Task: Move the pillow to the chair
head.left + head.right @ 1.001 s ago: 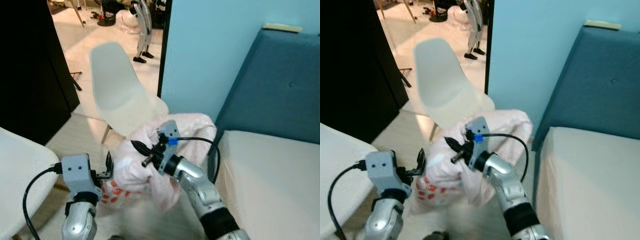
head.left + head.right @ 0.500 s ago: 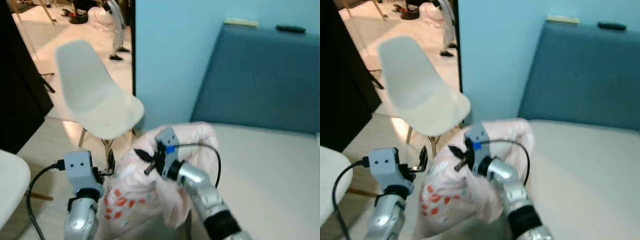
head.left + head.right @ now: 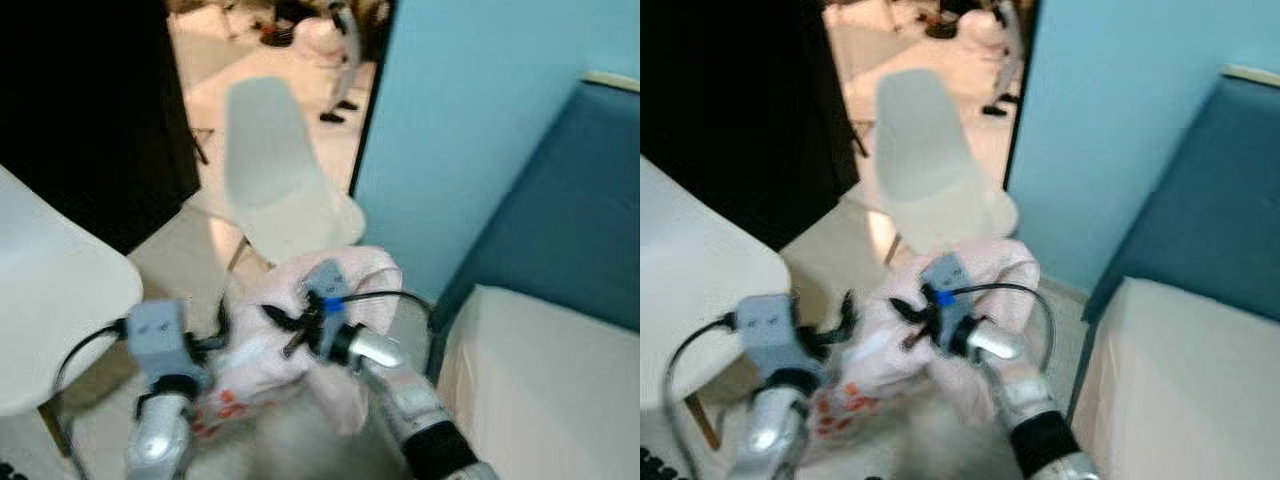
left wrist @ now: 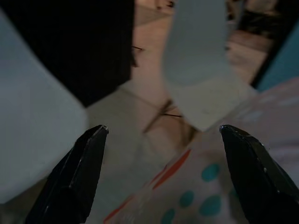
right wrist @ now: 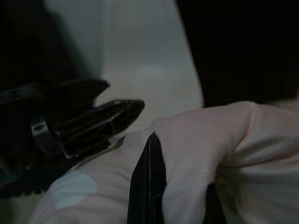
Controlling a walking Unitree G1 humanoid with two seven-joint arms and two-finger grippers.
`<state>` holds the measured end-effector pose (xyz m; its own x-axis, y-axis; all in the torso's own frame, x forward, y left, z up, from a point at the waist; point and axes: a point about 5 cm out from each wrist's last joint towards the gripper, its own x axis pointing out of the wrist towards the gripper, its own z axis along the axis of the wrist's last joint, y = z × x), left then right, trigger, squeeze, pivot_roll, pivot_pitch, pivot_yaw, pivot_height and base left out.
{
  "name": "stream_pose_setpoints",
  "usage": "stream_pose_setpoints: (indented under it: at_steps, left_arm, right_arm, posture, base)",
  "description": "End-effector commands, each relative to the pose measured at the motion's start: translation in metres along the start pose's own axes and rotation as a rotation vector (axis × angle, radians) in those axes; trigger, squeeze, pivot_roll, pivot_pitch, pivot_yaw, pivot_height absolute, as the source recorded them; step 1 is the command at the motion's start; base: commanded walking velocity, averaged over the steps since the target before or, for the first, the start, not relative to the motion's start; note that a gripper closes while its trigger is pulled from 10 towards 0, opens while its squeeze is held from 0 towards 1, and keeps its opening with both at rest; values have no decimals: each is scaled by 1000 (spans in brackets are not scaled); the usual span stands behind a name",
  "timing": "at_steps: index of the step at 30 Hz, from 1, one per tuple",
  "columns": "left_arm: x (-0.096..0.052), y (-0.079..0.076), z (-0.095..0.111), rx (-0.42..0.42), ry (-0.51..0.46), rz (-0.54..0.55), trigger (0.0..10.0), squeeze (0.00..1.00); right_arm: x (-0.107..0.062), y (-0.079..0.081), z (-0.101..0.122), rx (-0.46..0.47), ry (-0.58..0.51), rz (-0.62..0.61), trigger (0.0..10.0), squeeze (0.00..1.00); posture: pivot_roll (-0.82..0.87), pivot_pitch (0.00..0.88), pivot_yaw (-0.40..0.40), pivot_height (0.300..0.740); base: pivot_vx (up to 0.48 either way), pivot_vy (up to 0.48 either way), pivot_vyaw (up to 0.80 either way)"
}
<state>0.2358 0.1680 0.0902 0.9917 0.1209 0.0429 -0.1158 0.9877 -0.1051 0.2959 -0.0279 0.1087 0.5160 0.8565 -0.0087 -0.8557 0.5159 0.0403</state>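
Note:
A pink pillow (image 3: 300, 360) with red and teal dots hangs between my two grippers, low in front of me. My right gripper (image 3: 283, 330) is shut on a fold of its upper edge, and in the right wrist view a black finger (image 5: 149, 186) is sunk in the fabric. My left gripper (image 4: 163, 135) is open at the pillow's left side, with the dotted cloth (image 4: 210, 196) lying beyond its spread fingers. The white shell chair (image 3: 270, 170) stands just beyond the pillow, facing me with its seat bare.
A second white seat (image 3: 50, 290) is close on my left. A blue sofa back (image 3: 560, 230) and a pale cushion (image 3: 540, 390) are on my right, and a light blue wall (image 3: 470, 120) is behind them. A dark cabinet (image 3: 90, 100) stands at the far left.
The whole picture has swung sideways, so the camera has turned; the chair now sits straight beyond the pillow. Both grippers hold their places at the pillow as before.

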Motion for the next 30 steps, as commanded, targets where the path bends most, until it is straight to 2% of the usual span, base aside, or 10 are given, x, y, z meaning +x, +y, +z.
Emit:
stream_pose_setpoints:
  at_steps: [1, 6, 10, 20, 24, 30]
  left_arm:
    - [-1, -4, -2, -4, 2, -14, 10000, 0]
    - [-1, -6, -2, -9, 5, -28, 10000, 0]
    - [0, -7, -4, -4, 14, -35, 10000, 0]
    - [10, -2, 0, -16, -13, -10, 10000, 0]
    - [18, 5, 7, -16, -45, 19, 10000, 0]
    - [26, 8, 16, -9, -90, 17, 10000, 0]
  right_arm:
    - [0, -7, 11, -58, -48, -27, 10000, 0]
    - [3, -15, 8, -43, -8, -113, 10000, 0]
    - [1, -15, 7, -39, -14, -102, 10000, 0]
    - [1, -21, 8, -68, -24, -120, 10000, 0]
    - [1, -28, 14, -95, -35, -151, 10000, 0]
    - [0, -49, 27, -115, -72, -300, 10000, 0]
  posture:
    - [29, 61, -92, 740]
    - [28, 60, -93, 740]
    - [25, 56, -96, 740]
    - [23, 35, -114, 740]
    - [26, 35, -126, 740]
    - [34, 33, -138, 740]
  base:
    - [0, 0, 794]
    - [0, -71, 159]
    - [0, -472, 0]
    - [0, 0, 0]
    - [0, 0, 0]
    - [0, 0, 0]
